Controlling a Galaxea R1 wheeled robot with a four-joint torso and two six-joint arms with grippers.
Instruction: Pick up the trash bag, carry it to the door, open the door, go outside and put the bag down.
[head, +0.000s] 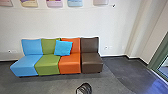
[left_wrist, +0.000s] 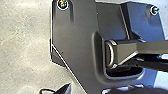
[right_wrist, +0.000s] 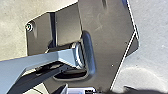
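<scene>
the left gripper (left_wrist: 100, 90) and right gripper (right_wrist: 96, 90) are held near the base plate (left_wrist: 77, 30); how wide either sits, one cannot tell. ahead stands a sofa (head: 92, 61).

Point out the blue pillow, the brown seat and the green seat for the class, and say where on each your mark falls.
Blue pillow (head: 63, 48): head view, middle of its front.
Brown seat (head: 91, 59): head view, top of its cushion.
Green seat (head: 48, 46): head view, on its backrest.
</scene>
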